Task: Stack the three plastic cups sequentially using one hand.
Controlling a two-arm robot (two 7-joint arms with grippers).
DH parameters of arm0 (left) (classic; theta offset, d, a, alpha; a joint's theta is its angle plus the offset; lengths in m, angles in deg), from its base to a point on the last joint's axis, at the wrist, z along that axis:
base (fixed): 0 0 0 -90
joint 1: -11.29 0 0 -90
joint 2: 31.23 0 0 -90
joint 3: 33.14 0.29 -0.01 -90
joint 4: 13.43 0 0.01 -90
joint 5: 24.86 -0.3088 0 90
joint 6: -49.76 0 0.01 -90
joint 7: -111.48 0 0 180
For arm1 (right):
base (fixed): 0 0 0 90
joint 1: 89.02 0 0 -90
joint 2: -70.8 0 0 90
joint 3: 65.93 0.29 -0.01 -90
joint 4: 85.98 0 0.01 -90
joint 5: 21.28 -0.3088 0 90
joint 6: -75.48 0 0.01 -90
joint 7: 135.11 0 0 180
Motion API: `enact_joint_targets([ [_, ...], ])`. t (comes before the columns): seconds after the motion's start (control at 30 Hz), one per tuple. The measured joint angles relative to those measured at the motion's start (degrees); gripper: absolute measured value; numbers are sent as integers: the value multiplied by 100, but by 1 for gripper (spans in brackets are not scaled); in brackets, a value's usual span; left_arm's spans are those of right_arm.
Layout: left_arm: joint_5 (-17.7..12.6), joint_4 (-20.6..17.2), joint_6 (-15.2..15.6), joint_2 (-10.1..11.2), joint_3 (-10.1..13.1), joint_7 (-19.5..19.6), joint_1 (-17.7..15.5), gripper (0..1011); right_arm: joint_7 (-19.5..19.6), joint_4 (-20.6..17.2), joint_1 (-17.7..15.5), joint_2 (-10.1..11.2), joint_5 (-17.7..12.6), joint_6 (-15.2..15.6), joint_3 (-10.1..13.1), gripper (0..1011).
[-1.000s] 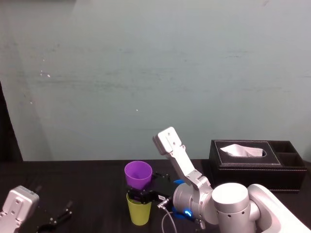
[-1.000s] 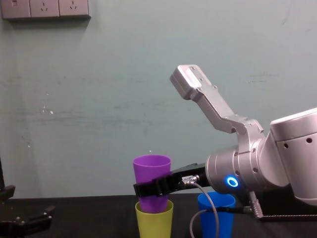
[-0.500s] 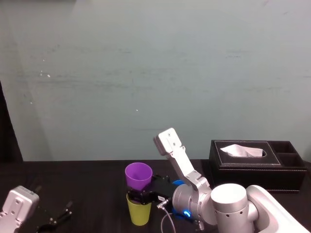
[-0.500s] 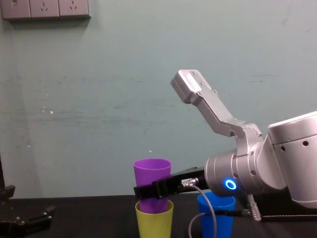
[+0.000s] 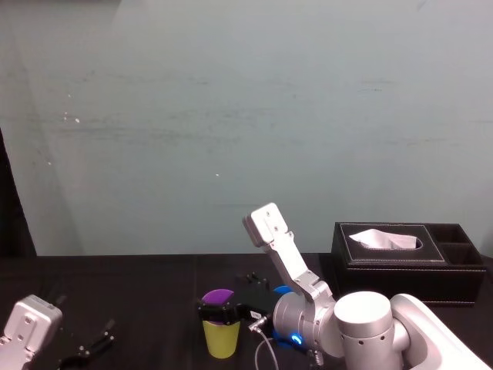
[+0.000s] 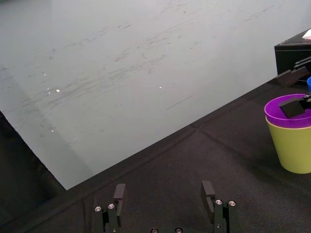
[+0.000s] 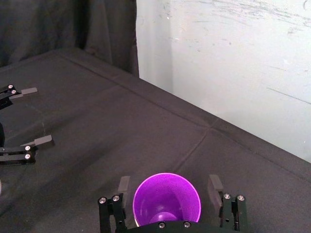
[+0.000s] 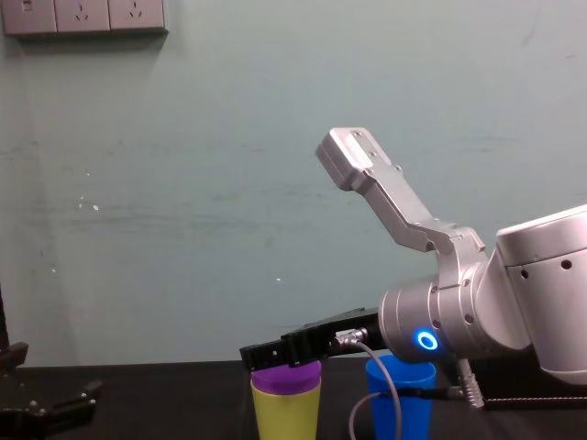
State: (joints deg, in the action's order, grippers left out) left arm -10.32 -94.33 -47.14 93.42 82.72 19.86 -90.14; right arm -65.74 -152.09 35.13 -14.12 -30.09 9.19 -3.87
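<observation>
Broadly, a black table (image 5: 115,293) runs along a pale wall, and the silver right arm (image 5: 370,324) with its blue ring light reaches in from the lower right of the head view. A black tissue box (image 5: 400,266) stands at the table's far right, well apart from the cups.

The yellow-green cup (image 5: 219,341) stands upright near the middle. The purple cup (image 5: 218,296) sits nested deep in it, so only the purple rim shows above the green one. The blue cup (image 8: 399,399) stands upright just beside this pair on the arm's side, largely hidden behind the arm's wrist and cable.

The right gripper (image 7: 169,187) hovers level with the purple rim. Its two fingers (image 7: 124,187) flank the cup and are spread a little wider than the rim, with a slim gap on each side, so it grips nothing.

The left gripper (image 6: 164,194) is parked low at the table's left edge, well apart from the cups, its fingers wide apart and empty.
</observation>
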Motion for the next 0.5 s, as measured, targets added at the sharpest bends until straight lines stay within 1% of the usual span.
enact_joint_targets([
  [0.5,0,0,0,0,0,0,0,1000,9,-10,-3,5,6,0,-4,1003],
])
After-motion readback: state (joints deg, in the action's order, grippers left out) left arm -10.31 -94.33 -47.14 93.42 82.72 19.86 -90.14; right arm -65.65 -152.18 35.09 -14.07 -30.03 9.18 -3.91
